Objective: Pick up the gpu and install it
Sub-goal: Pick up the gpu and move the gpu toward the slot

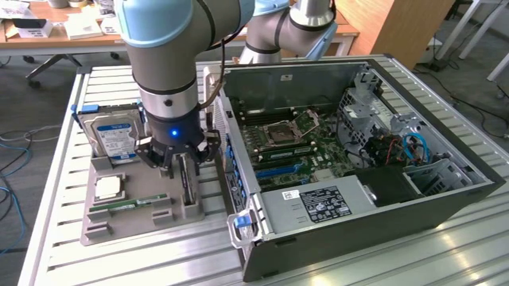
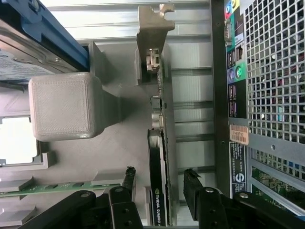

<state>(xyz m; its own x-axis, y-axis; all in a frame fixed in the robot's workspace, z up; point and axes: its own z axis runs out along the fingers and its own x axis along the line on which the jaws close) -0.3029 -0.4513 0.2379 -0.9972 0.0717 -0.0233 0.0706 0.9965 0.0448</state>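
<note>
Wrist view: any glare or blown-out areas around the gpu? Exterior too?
Wrist view: the gpu is evenly lit with no glare, but the cpu on the tray is washed out to white. Exterior view: bright reflections streak the table slats at the exterior view's lower right, and the computer case is dark inside near its power supply.

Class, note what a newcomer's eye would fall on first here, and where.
The big grey robot arm dominates, its open gripper straddling the gpu standing on edge in the grey holder tray. At the exterior view's right lies the open computer case, motherboard exposed.
</note>
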